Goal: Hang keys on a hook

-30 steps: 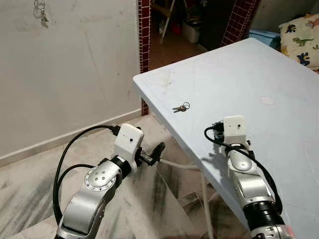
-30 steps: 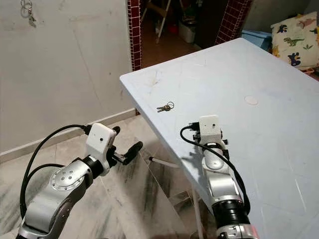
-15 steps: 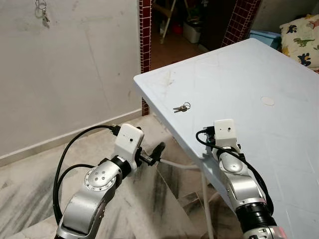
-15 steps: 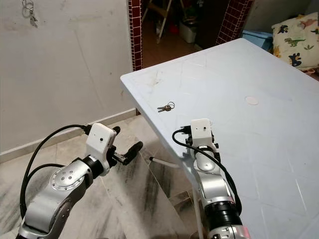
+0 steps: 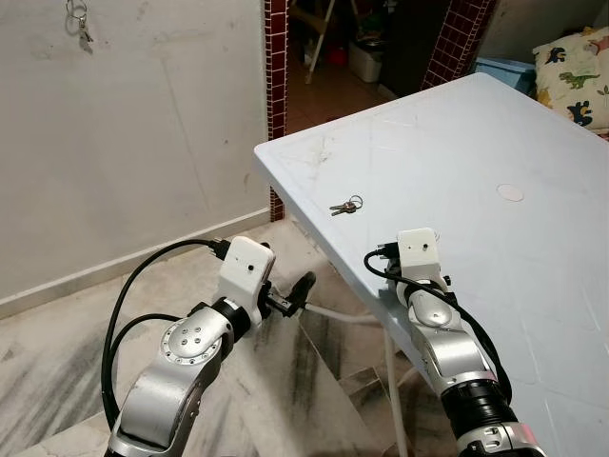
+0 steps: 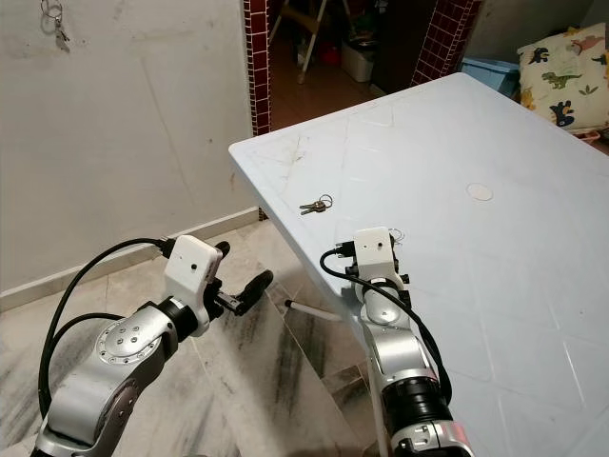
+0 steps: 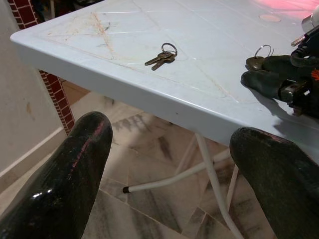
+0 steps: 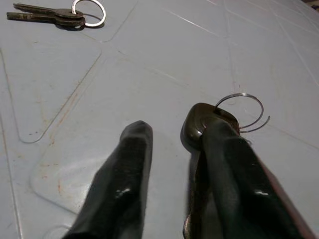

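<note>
Right claw [image 8: 169, 174]: lowered onto the desk [image 5: 495, 143]; fingers slightly parted, no full grip seen. A dark-headed key [image 8: 204, 124] with its ring lies against one finger.
Left claw [image 7: 169, 164]: held wide apart and empty, off the desk edge, over the floor.
Second keys [image 5: 345, 206]: flat on the desk, ahead of the right claw, apart from it.
Hook [image 5: 76, 8]: high on the wall, well beyond the left claw; a key bunch [image 5: 81, 26] is already hung there.
Progress: early, as judged; pickup not yet secured, carrying and hanging are left.
Writing: none legible.
</note>
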Available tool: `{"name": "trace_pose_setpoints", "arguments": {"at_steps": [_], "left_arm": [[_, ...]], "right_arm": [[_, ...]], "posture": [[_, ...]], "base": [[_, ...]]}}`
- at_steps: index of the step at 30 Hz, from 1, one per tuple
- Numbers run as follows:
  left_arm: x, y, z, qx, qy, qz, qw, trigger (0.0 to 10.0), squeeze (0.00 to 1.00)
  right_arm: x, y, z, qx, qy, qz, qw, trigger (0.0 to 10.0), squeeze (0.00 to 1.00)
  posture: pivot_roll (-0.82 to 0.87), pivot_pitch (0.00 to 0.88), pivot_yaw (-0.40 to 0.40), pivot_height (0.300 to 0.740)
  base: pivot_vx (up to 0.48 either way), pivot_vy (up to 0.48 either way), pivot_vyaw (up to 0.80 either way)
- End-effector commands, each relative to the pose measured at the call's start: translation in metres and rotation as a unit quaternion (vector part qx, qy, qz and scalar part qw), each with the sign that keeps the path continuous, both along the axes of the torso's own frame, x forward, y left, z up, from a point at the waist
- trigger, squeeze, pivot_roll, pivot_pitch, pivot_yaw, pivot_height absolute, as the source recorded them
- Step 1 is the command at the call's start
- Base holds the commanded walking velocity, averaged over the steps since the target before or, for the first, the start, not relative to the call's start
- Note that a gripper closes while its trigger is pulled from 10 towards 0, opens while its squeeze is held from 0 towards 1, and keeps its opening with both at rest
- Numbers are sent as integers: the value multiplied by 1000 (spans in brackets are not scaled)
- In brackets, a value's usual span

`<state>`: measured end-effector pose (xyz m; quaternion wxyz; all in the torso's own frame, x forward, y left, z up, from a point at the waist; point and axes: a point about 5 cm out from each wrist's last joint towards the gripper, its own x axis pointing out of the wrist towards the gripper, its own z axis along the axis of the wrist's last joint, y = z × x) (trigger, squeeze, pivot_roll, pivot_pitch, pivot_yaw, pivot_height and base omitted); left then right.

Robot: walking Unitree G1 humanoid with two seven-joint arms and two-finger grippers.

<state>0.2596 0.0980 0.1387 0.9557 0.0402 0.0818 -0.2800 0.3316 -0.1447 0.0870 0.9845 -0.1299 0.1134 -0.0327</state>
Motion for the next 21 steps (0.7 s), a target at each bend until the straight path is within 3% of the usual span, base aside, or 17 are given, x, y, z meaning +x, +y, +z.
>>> {"name": "trace_pose_setpoints", "arguments": {"at_steps": [1, 3, 4, 5, 6, 7, 8, 19, 20, 21], "left_arm": [[-1, -1, -1, 5, 1, -4, 1000, 10000, 0], [-1, -1, -1, 5, 1, -4, 1000, 10000, 0], [-1, -1, -1, 5, 1, -4, 1000, 10000, 0], [-1, -1, -1, 5, 1, -4, 1000, 10000, 0], [-1, -1, -1, 5, 1, -4, 1000, 10000, 0], [-1, -1, -1, 5, 1, -4, 1000, 10000, 0], [-1, -1, -1, 5, 1, -4, 1000, 10000, 0], [-1, -2, -1, 5, 1, -5, 1000, 10000, 0], [-1, -2, -1, 5, 1, -5, 1000, 10000, 0], [-1, -2, -1, 5, 1, -5, 1000, 10000, 0]], "right_arm": [[0, -3, -2, -1, 5, -5, 1000, 0, 0], [0, -4, -1, 0, 1, -7, 1000, 0, 0], [1, -4, 2, 5, -9, -9, 1000, 1490, 0], [1, -5, 4, 7, -13, -10, 1000, 1490, 0], [0, -6, 5, 3, -17, -14, 1000, 8510, 0], [0, -7, 6, 3, -18, -16, 1000, 8510, 0], [0, -8, 5, 2, -17, -17, 1000, 10000, 0], [-4, -17, 2, -3, -16, -38, 999, 10000, 0], [-4, -18, 3, -1, -17, -42, 999, 10000, 1000], [-4, -18, 3, -1, -17, -42, 999, 10000, 1000]], "posture": [[220, 91, -44, 740], [220, 91, -44, 740], [220, 91, -44, 740], [220, 91, -44, 740], [222, 91, -44, 740], [222, 91, -44, 740], [221, 91, -44, 740], [218, 90, -43, 740], [218, 90, -43, 740], [218, 90, -43, 740]], "base": [[0, 0, 0], [0, 0, 0], [0, 0, 0], [0, 0, 0], [0, 0, 0], [0, 0, 0], [0, 0, 0], [0, 0, 0], [0, 0, 0], [0, 0, 0]]}}
